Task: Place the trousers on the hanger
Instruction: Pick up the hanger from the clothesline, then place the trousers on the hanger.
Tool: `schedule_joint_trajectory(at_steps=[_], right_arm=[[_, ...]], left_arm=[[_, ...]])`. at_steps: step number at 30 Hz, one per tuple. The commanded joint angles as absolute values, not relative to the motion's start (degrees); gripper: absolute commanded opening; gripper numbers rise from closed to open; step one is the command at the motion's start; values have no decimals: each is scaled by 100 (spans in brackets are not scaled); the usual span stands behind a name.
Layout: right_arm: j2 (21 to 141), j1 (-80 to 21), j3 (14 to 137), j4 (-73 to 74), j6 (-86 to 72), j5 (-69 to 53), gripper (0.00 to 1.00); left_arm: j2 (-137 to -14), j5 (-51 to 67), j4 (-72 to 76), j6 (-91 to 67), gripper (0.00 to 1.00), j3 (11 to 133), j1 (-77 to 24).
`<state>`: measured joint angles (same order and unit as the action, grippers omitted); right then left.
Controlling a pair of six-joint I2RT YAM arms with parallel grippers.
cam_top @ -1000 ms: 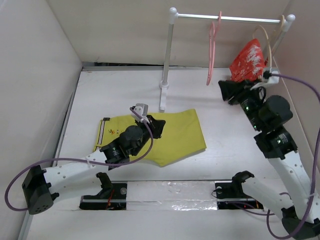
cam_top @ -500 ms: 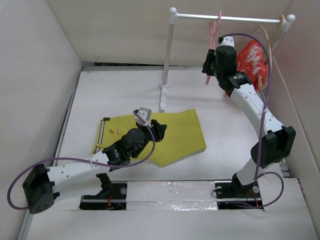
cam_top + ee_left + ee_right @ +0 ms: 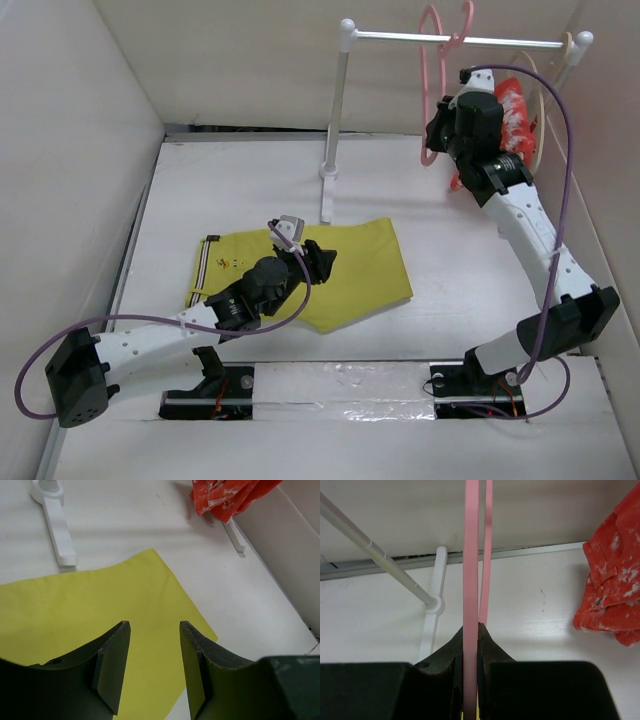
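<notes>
The mustard-yellow trousers (image 3: 345,270) lie flat on the table, striped waistband to the left; they also show in the left wrist view (image 3: 100,610). My left gripper (image 3: 318,257) hovers open and empty well above them, its gap (image 3: 152,667) over yellow cloth. The thin pink hanger (image 3: 432,90) is high by the rail, its hook near the bar. My right gripper (image 3: 447,135) is shut on the hanger's pink bar (image 3: 471,580), which runs up between the jaws (image 3: 471,630).
A white rack with a horizontal rail (image 3: 450,38) and post (image 3: 335,120) stands at the back; its foot (image 3: 57,535) shows in the left wrist view. A red patterned garment (image 3: 512,105) hangs on a beige hanger (image 3: 535,85) at the right. Walls enclose the table.
My right gripper has moved across and down to the rail and closed on the pink hanger. My left gripper has stayed over the trousers, shifting slightly.
</notes>
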<state>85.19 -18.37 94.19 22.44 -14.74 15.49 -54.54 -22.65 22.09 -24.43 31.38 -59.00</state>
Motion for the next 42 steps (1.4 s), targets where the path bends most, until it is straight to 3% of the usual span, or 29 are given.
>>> schedule_joint_trajectory(at_steps=[1,4,15,21,29,42], right_arm=[[8086,-1881,9773,1747,-1275,1696,0],[7858,-1881,9546,1907,-1292,1670,0],[6654,-1881,6322,1468,-1538,1574,0],[6128,-2433,5249,1521,-1661,1362,0],[5301,-2725,4035,1266,-1740,985,0],[4606,-2830,3736,1459,-1775,361,0]], left_arm=[[-5440,-2224,2566,-2364,42,3138,-5880],[-5423,-2215,2619,-2356,43,3112,-5880],[-5853,-2015,2497,-2171,46,3567,-5880],[-6669,-1810,1926,-1996,51,5113,-6029],[-8998,-1732,1143,-1819,54,7574,-6143],[-11029,-2399,528,-1644,55,9878,-6144]])
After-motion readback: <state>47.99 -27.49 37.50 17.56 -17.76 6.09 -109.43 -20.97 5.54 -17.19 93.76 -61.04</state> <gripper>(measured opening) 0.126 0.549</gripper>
